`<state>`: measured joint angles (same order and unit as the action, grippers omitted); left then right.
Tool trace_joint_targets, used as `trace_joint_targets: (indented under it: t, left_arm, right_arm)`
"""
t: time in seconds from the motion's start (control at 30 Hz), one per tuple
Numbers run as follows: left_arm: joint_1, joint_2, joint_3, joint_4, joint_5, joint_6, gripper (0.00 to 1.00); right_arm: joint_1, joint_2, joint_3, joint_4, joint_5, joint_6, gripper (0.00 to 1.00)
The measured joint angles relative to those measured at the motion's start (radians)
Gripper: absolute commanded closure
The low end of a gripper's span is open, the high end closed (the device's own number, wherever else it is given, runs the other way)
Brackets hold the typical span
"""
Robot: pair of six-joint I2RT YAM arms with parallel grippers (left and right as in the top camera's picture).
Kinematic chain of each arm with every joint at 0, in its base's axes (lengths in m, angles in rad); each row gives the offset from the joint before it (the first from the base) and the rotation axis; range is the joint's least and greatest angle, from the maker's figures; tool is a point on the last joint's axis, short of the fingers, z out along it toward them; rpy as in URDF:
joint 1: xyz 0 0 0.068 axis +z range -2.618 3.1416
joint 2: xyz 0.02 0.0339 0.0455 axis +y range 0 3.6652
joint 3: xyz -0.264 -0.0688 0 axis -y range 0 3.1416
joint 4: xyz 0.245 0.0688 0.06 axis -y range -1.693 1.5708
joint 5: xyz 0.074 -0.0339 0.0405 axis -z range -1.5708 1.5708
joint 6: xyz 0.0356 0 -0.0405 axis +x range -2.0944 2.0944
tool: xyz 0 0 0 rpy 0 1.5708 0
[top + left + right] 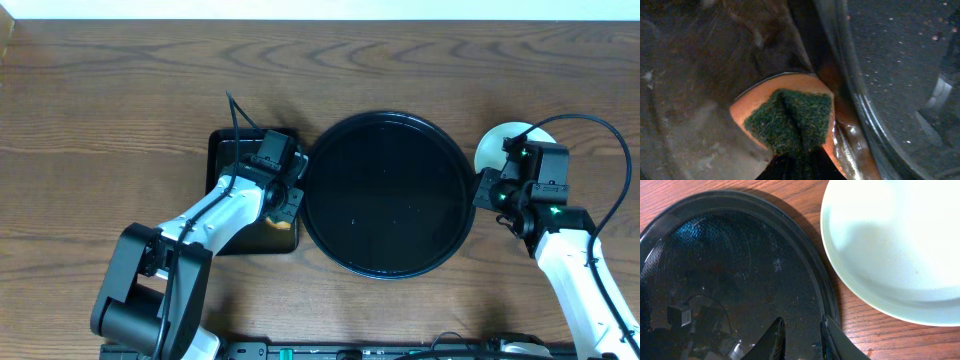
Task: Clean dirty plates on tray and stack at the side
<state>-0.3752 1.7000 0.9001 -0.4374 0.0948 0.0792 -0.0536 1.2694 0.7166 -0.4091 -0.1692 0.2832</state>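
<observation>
The round black tray (385, 195) lies mid-table with no plate on it. A pale mint-green plate (503, 145) rests on the wood just right of it; in the right wrist view the plate (895, 245) looks clean except for one tiny speck. My right gripper (490, 195) hovers at the tray's right rim (810, 275). Its fingers (805, 340) stand slightly apart with only tray floor between them. My left gripper (283, 207) is shut on an orange sponge with a green scouring pad (787, 120), over the small tray's right edge, beside the round tray's left rim (860, 100).
A small rectangular black tray (232, 160) sits left of the round tray, under my left gripper. Bare wood table (120, 110) spreads to the far left and along the back. Cables loop from both wrists.
</observation>
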Motion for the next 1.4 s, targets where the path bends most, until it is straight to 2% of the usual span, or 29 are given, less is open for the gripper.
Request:
trace_joint_targets:
  t: [0.1,0.57,0.63,0.77,0.83,0.93,1.13,1.4]
  left_arm:
    - [0.0,0.0,0.0,0.001,-0.026,0.0,0.83]
    - [0.0,-0.094,0.005,0.056,-0.154,0.0,0.83]
    - [0.002,-0.096,0.009,0.063,-0.166,-0.001,0.72]
    - [0.018,-0.096,0.01,0.067,-0.181,-0.031,0.67]
    - [0.024,-0.096,0.01,0.062,-0.179,-0.046,0.6]
    - [0.026,-0.096,0.01,0.051,-0.15,-0.061,0.54]
    - [0.026,-0.096,0.01,0.029,-0.048,-0.074,0.54]
    - [0.026,-0.095,0.009,0.024,-0.011,-0.076,0.54]
  right_arm:
    - [0.0,0.0,0.0,0.0,0.0,0.0,0.78]
    - [0.0,0.0,0.0,0.0,0.0,0.0,0.77]
    - [0.0,0.0,0.0,-0.002,0.0,0.0,0.77]
    - [0.0,0.0,0.0,-0.007,0.0,0.0,0.77]
    - [0.0,0.0,0.0,-0.008,0.0,0.0,0.78]
    - [0.0,0.0,0.0,-0.011,0.0,0.0,0.78]
    - [0.0,0.0,0.0,-0.014,0.0,0.0,0.78]
    - [0.0,0.0,0.0,-0.014,0.0,0.0,0.78]
